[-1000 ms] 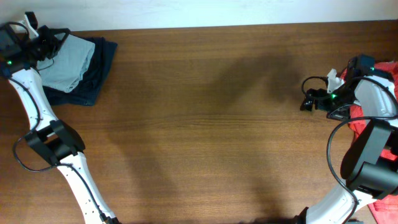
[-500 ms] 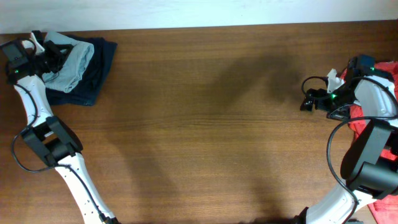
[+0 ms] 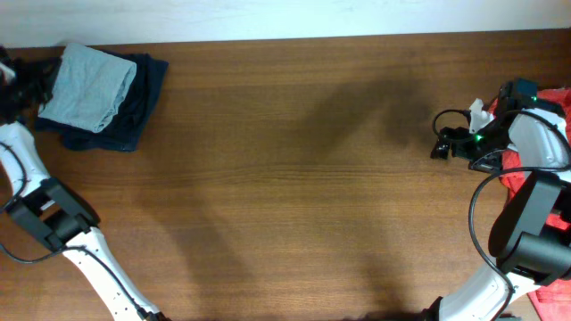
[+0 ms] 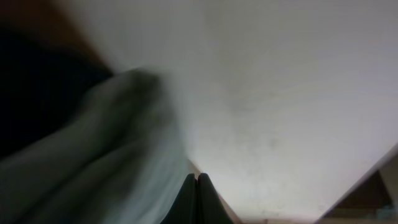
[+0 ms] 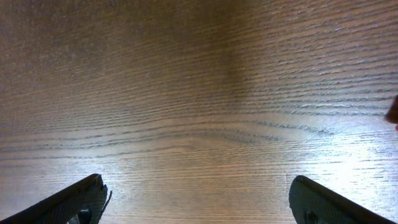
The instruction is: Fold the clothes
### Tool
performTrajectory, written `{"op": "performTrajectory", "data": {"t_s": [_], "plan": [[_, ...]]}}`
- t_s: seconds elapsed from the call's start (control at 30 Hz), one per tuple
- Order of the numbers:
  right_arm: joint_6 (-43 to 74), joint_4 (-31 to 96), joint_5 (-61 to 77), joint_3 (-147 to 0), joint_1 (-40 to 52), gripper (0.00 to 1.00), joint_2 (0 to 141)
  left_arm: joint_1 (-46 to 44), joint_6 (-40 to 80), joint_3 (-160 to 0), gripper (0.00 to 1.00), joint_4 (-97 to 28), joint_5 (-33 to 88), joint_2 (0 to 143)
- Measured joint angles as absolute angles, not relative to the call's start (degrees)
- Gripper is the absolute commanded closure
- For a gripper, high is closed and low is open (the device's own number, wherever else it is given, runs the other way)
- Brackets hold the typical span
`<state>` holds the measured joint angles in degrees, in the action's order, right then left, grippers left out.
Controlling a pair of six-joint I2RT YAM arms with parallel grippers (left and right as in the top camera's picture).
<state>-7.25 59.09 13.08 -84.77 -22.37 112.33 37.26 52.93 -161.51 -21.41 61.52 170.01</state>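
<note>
Pinching nothing, the left gripper [image 4: 197, 191] has its fingers pressed flat together with no cloth between them. In the overhead view it is only a blur at the table's 10 o'clock edge. The white wall [image 4: 280, 93] fills its wrist view from 12 to 3 o'clock.

The right gripper [image 3: 442, 143] is at the table's 3 o'clock side. Its fingers [image 5: 84, 198] are spread wide and hold nothing, with only the bare wooden table [image 3: 285, 196] between them. The red shirt [image 3: 517, 183] lies at this gripper's 4 o'clock, bunched under the right arm and partly hidden by it, and runs off the table's edge.

The middle of the table has nothing in the way. The grey-teal T-shirt [image 3: 89, 85] is at the table's 10 o'clock corner, just beside the left gripper at its 3 o'clock; the blur hides whether they touch. It is folded into a small tilted rectangle, fairly flat, with a seam showing along its lower edge. It rests on the dark navy garment [image 3: 147, 89], which sticks out at its 3 and 6 o'clock sides, rumpled.
</note>
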Motion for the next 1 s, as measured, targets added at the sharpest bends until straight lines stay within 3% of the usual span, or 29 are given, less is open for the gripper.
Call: {"op": "performTrajectory", "data": {"t_s": [0.27, 0.73, 1.0], "plan": [[-7.2, 59.1, 13.1, -84.8, -22.4, 0.01, 112.3, 37.1, 40.9, -161.4, 1.00, -39.3, 53.4, 170.0], [-7.2, 59.1, 13.1, -84.8, -22.4, 0.01, 112.3, 34.9, 34.3, -164.4, 1.00, -39.6, 52.7, 168.3], [-7.2, 59.1, 13.1, -84.8, -22.4, 0.01, 112.3, 28.5, 35.0, -168.1, 1.00, -38.3, 53.1, 160.8]]}}
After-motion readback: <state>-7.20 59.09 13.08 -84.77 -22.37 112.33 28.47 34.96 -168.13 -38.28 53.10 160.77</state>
